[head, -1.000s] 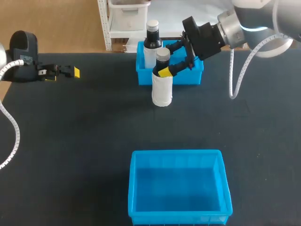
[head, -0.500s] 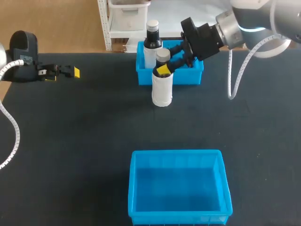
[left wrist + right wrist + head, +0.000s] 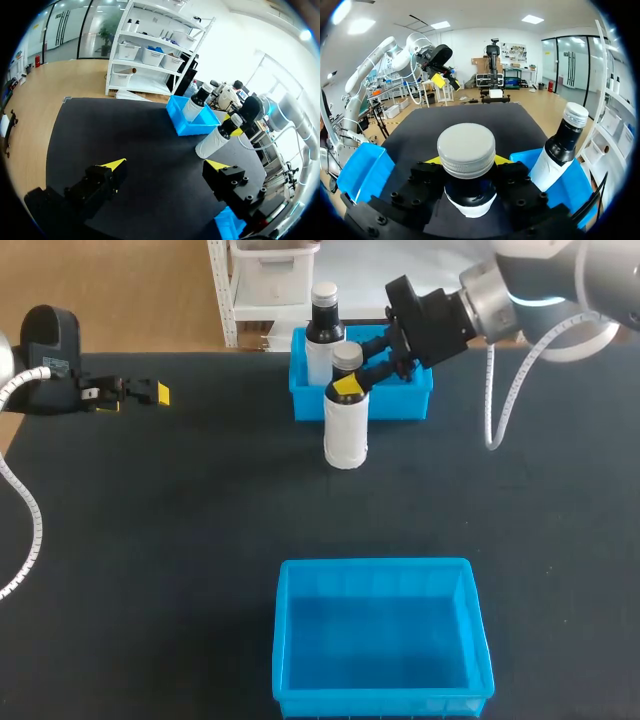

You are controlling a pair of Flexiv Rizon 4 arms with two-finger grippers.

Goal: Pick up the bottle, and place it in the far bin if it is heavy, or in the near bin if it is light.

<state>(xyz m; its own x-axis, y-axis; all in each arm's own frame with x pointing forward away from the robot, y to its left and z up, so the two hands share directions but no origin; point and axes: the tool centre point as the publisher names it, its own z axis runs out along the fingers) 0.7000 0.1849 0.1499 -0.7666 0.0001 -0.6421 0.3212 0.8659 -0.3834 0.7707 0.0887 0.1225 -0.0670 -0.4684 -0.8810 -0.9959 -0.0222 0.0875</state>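
Observation:
A bottle (image 3: 346, 430) with a white label, dark neck and silver cap (image 3: 466, 149) stands upright on the black table just in front of the far blue bin (image 3: 412, 406). My right gripper (image 3: 351, 384) comes in from the right and is shut on the bottle's dark neck, one finger on each side (image 3: 468, 166). The near blue bin (image 3: 380, 566) sits by the front edge. My left gripper (image 3: 150, 392) rests open at the far left with nothing between its fingers (image 3: 165, 165); ahead of it stands the bottle (image 3: 214, 141).
A second bottle (image 3: 322, 332) with a dark neck and white cap stands upright in the far bin's left part (image 3: 559, 150). Wide bare tabletop lies between the two bins. A white cable hangs from my right arm (image 3: 497, 390).
My right gripper's fingers have drawn together around the bottle's neck, from wide apart to touching it. The bottle, bins and left arm have not moved.

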